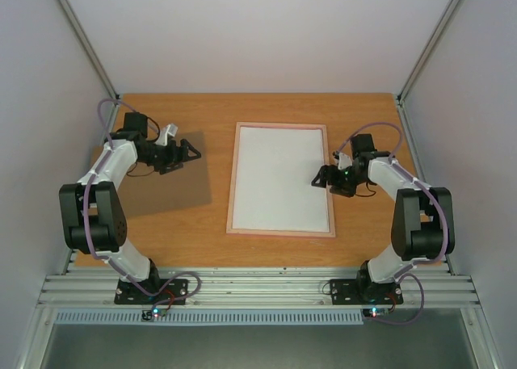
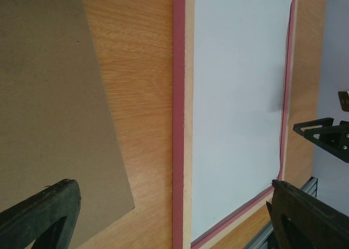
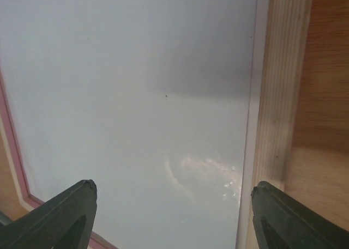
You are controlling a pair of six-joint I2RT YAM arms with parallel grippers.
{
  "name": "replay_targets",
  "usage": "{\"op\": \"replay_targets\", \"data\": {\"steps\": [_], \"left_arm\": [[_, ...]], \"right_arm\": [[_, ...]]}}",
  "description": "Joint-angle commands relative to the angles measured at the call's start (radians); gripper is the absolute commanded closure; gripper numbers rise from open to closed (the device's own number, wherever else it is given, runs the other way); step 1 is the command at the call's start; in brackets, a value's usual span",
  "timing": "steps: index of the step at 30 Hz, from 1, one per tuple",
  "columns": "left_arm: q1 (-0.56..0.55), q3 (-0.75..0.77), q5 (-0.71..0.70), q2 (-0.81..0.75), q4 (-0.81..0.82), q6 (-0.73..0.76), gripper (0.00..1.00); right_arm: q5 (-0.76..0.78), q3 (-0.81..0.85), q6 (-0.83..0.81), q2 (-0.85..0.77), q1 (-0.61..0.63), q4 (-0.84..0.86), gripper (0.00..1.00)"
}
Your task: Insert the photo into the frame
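Note:
The frame (image 1: 233, 179) lies flat at mid-table, back side up, with a pink rim and paler wood edge; it also shows in the left wrist view (image 2: 179, 123) and the right wrist view (image 3: 278, 96). A plain white glossy sheet (image 1: 281, 178) fills its opening (image 2: 240, 96) (image 3: 136, 96). No printed picture shows, so I cannot tell whether this is the photo face down. My left gripper (image 1: 190, 151) (image 2: 172, 186) is open and empty above the brown backing board (image 1: 166, 187). My right gripper (image 1: 321, 178) (image 3: 174, 186) is open and empty, straddling the frame's right edge.
The brown backing board (image 2: 49, 96) lies flat left of the frame, slightly skewed. White enclosure walls stand on three sides. A ribbed metal rail (image 1: 258, 288) runs along the near table edge. My right gripper's fingers (image 2: 327, 137) show at the right side of the frame.

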Motion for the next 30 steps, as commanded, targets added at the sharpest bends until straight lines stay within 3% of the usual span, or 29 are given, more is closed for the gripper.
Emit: {"op": "replay_targets", "data": {"steps": [1,8,12,16,23,30], "left_arm": [[0.007,0.008,-0.042,-0.017,0.02,0.025,0.03],[0.007,0.054,-0.123,-0.043,-0.051,0.108,0.01],[0.008,0.075,-0.206,-0.047,-0.11,0.21,0.01],[-0.007,0.041,-0.185,-0.058,-0.134,0.302,0.01],[-0.132,-0.097,-0.111,-0.067,-0.02,0.315,0.01],[-0.213,-0.167,-0.04,0.05,0.222,0.142,0.02]], "right_arm": [[0.044,0.038,-0.046,-0.049,0.005,-0.049,0.21],[0.044,0.127,-0.158,-0.096,0.003,-0.107,0.06],[0.052,0.171,-0.238,-0.135,0.003,-0.106,0.04],[0.156,0.208,-0.378,-0.193,0.003,-0.073,0.02],[0.363,0.332,-0.54,-0.254,-0.005,-0.135,0.01],[0.357,0.436,-0.512,-0.293,-0.011,-0.329,0.02]]}}
